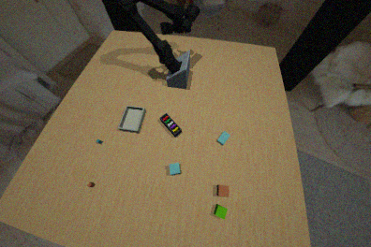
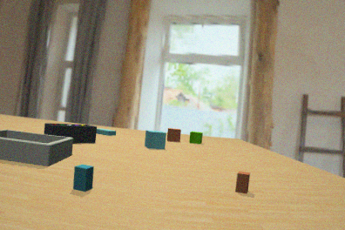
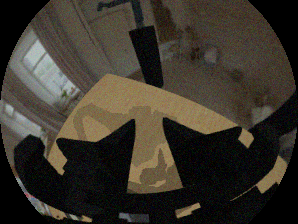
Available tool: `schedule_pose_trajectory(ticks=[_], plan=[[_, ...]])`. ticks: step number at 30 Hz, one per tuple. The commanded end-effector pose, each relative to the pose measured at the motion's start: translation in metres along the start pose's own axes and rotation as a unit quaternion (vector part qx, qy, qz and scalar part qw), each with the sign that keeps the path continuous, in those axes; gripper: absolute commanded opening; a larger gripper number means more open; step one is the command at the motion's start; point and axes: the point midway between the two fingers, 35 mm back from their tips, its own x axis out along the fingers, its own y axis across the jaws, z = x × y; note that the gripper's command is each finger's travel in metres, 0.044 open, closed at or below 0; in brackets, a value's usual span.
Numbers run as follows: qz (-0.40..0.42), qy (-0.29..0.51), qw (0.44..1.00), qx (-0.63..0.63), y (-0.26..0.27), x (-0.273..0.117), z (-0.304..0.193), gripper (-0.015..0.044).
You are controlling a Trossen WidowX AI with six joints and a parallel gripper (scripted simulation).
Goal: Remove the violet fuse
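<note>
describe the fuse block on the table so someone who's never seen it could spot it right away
Near the middle of the tan table, find the grey open tray. Just beside it lies the fuse block, a small black bar; unlike the plain coloured cubes around, it carries a row of coloured fuses on top.

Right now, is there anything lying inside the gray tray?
No: in the top view the tray shows only its bare pale floor, and the violet fuse sits in the fuse block beside it.

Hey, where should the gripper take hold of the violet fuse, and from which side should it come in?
Grip the violet fuse by its exposed top, descending from straight above. It sits between two others in the row in the fuse block, so a side approach would likely hit its neighbours.
</note>
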Motion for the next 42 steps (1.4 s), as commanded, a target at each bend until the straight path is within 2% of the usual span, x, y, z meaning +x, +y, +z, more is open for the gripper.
schedule_pose_trajectory(ticks=[1,4,9,13,17,24,31,37,42], plan=[[-0.005,0.000,1.000,0.004,-0.002,-0.002,0.000,0.0137],[-0.077,0.000,0.995,0.062,-0.027,-0.025,0.002,0.0073],[-0.223,-0.022,0.954,0.199,-0.072,-0.090,-0.001,0.0073],[-0.326,-0.058,0.890,0.315,-0.095,-0.150,-0.014,0.0073],[-0.411,-0.107,0.798,0.428,-0.104,-0.214,-0.036,0.0073],[-0.506,-0.205,0.596,0.589,-0.084,-0.314,-0.094,0.0073],[-0.535,-0.297,0.359,0.704,-0.027,-0.385,-0.167,0.0073],[-0.512,-0.363,0.113,0.770,0.043,-0.418,-0.238,0.0073],[-0.459,-0.401,-0.087,0.788,0.108,-0.419,-0.294,0.0073]])
